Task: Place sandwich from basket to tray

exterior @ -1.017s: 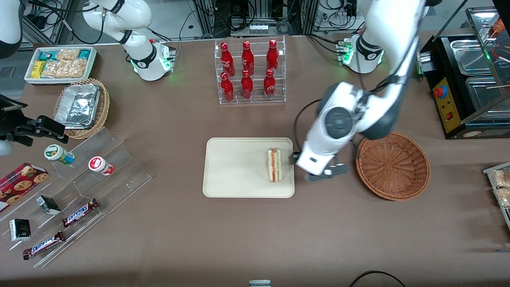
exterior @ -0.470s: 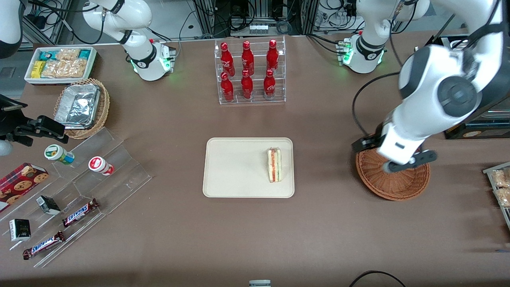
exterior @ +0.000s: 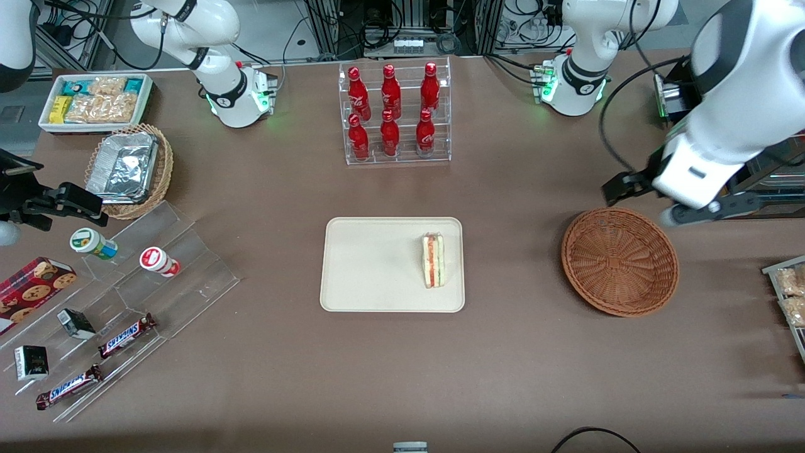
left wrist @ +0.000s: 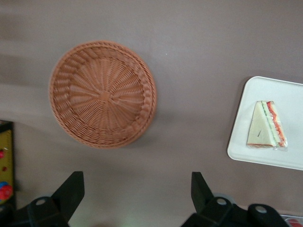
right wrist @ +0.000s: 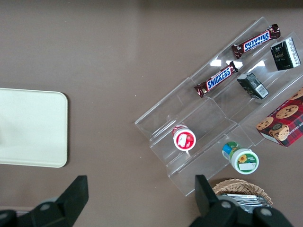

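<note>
The worktop (exterior: 390,371) was seen to carry the task's things in a row, and the claw (exterior: 676,201) was held above it, well apart from all of them except the basket. The tray (exterior: 358,264) lay well off from the claw, toward the parked arm's end of the worktop, flat and with most of its surface bare. The basket (exterior: 619,261) sat nearest the claw, just below it and slightly nearer the front camera; in the wrist view the basket (left wrist: 102,94) was shown with nothing in it. The sandwich (exterior: 433,260) was found on the tray, close to the rim that faced the claw, with its layered filling edge turned upward. In the wrist view the sandwich (left wrist: 266,125) appeared as a wedge wrapped in clear film.

The claw's fingers (left wrist: 71,191) were spread wide apart and nothing was held between them.

The sandwich was judged light, soft and easily crushed, with a film that could prove slippery. Were it to be taken up again, the two broad bread faces would be favoured, pinched gently near the thick middle and not at the thin tip. The placing was judged done.
</note>
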Controlling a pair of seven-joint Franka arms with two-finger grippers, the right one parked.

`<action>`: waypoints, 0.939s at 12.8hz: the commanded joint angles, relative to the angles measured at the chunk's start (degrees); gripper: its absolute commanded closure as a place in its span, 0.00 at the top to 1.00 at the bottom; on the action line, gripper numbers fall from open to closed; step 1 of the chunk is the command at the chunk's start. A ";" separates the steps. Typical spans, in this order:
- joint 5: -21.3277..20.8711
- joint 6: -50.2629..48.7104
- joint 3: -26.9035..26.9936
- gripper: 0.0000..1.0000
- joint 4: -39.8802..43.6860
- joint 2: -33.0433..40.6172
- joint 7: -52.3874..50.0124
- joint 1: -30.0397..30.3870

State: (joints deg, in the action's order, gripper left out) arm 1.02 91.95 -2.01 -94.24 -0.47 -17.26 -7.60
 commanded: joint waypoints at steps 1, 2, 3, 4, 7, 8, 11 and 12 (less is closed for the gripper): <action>-0.23 -2.56 2.35 1.00 1.24 2.49 6.34 0.56; -0.23 -2.74 2.36 1.00 2.56 2.49 8.10 0.56; -0.15 -2.74 2.27 1.00 2.83 3.19 8.21 0.56; -0.32 -2.74 1.93 1.00 2.66 3.72 7.95 0.56; -0.41 -5.01 1.66 1.00 2.49 4.25 8.12 0.56; -0.41 -6.42 1.66 1.00 2.57 4.60 8.21 0.56; -2.60 -7.57 0.61 1.00 1.61 4.78 8.12 0.12; -2.78 -7.58 -0.09 1.00 0.82 4.87 8.03 0.39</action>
State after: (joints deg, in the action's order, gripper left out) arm -0.19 85.33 -0.76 -92.14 3.41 -9.60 -7.24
